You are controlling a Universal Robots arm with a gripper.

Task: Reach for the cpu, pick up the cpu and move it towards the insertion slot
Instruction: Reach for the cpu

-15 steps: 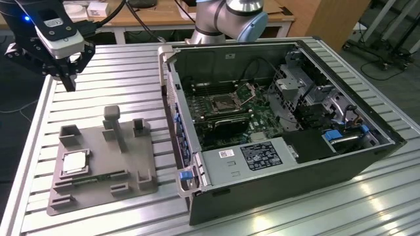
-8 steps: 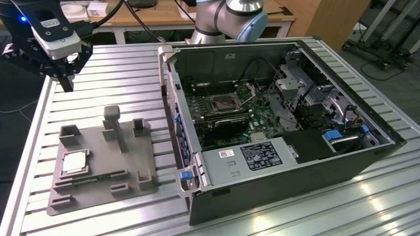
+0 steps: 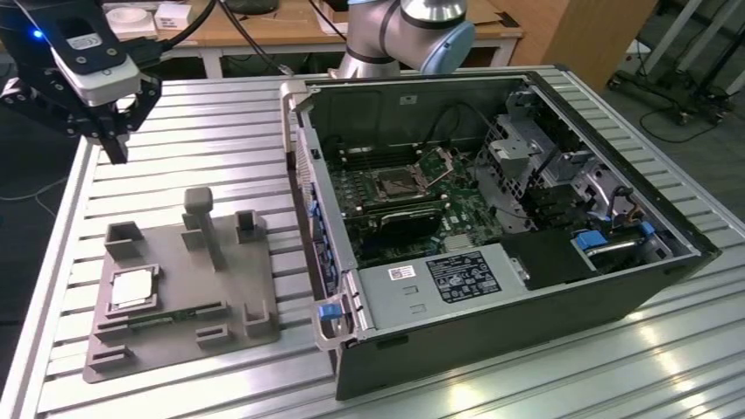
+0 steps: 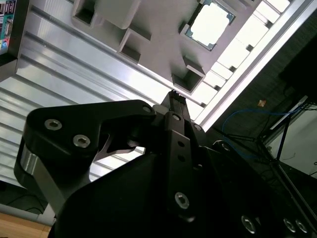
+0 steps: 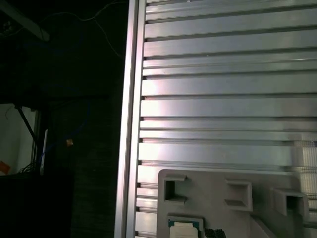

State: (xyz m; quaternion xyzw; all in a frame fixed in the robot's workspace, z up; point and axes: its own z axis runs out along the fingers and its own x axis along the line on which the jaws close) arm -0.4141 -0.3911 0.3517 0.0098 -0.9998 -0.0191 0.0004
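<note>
1. Exterior view: my claw [image 3: 117, 155], pressed together and empty, hangs well apart from the cpu [image 3: 132, 288] lying in the grey fixture [image 3: 187, 262].
2. A good reach, I judge, means centring squarely above it and spreading before I descend.

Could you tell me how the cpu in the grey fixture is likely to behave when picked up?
The cpu looks thin and flat, so it is probably stiff and light. Its bright metal top may be slippery. It lies flat in a recess of the grey fixture, so rolling seems unlikely.
</note>
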